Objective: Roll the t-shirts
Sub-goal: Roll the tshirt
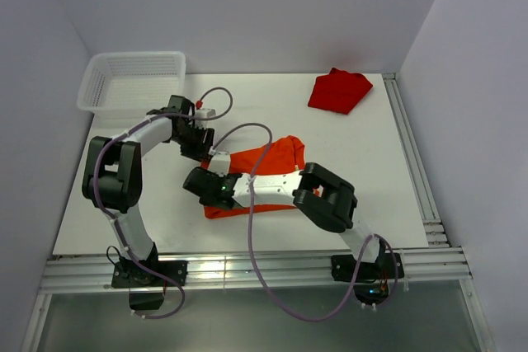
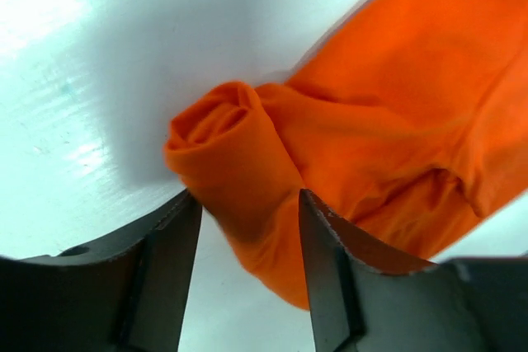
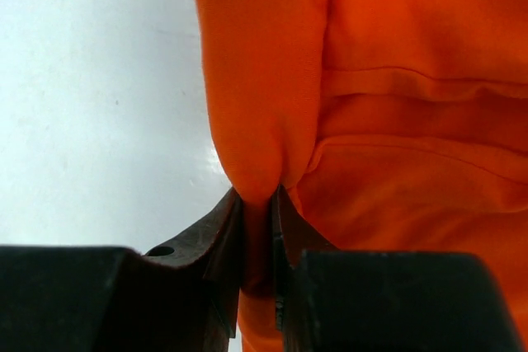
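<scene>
A: So, right gripper (image 3: 257,228)?
B: Pinching a fold of the orange t-shirt (image 1: 279,156), bunched near the table (image 1: 247,96) front.
A: Left gripper (image 2: 247,199)?
B: Jaws apart, straddling its rolled end. Red t-shirt (image 1: 338,91) crumpled far right.

1. Orange t-shirt (image 2: 396,121): soft cloth, fills upper right and centre of view. Near end wound into a loose roll, spiral opening facing upper left.
2. Left gripper (image 2: 246,204): two dark fingers (image 2: 169,261) at bottom edge, jaws apart, one either side of the roll. Strip of desk shows btwn view-left finger and cloth lower down.
3. Desk (image 2: 82,80): white, glossy, glare at upper left, grey shadow beside roll.
</scene>
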You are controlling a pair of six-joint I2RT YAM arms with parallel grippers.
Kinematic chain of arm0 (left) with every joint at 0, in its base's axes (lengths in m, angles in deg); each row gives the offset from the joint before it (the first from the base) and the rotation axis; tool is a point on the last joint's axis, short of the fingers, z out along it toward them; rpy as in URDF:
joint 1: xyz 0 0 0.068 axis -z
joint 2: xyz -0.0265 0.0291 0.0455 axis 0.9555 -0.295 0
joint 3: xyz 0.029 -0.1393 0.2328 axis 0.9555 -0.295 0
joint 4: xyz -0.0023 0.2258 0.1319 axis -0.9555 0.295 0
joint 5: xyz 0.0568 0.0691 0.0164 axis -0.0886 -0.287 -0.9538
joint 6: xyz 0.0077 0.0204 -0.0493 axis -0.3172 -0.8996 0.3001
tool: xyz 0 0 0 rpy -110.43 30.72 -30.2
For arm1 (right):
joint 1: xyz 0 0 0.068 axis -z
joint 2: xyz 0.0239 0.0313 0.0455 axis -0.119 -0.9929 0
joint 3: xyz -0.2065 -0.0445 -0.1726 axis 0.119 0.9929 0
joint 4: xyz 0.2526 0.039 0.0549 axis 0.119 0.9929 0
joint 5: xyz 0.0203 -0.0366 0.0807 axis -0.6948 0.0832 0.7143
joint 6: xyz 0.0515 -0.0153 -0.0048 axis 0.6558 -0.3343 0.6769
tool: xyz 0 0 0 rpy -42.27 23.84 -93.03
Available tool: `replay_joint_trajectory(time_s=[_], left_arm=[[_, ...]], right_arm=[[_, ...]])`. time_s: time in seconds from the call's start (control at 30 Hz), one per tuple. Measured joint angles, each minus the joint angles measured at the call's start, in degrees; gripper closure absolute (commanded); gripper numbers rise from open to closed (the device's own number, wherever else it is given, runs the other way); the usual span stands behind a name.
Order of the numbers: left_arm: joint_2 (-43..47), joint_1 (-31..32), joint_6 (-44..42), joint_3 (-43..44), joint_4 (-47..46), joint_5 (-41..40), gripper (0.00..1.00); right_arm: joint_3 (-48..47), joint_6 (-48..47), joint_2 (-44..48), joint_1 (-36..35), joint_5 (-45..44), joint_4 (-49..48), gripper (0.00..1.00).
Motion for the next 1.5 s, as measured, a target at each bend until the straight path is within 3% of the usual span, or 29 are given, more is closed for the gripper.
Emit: replay_joint_trajectory(time_s=[0.23, 0.4, 0.73, 0.9, 1.07, 1.2, 1.5], left_arm=[[0.00, -4.92, -2.54, 6.47, 4.11, 7.23, 0.42], [0.11, -8.33, -4.55, 6.34, 5.44, 9.84, 0.42], [-0.07, -8.13, -6.08, 0.11, 5.60, 14.53, 0.46], [-1.33, -8.09, -5.55, -0.98, 4.59, 15.56, 0.57], [-1.42, -6.69, -3.43, -2.32, 2.19, 13.20, 0.71], [-0.59, -3.67, -1.95, -3.30, 0.02, 9.42, 0.73], [2.47, 0.42, -0.63, -4.74, -2.34, 1.25, 0.73]], right_arm=[[23.12, 2.95, 9.86, 4.66, 13.16, -27.85, 0.94], [34.60, 8.37, 10.78, 8.04, 21.51, -48.59, 0.93], [42.16, 18.84, 5.25, 10.27, 29.00, -74.12, 0.91], [43.60, 23.12, 2.10, 10.36, 30.14, -82.27, 0.86], [43.45, 23.45, 2.16, 10.34, 29.62, -80.70, 0.66], [42.29, 21.33, 5.90, 10.12, 27.45, -70.86, 0.51], [31.82, 15.06, 11.54, 8.00, 17.31, -42.75, 0.43]])
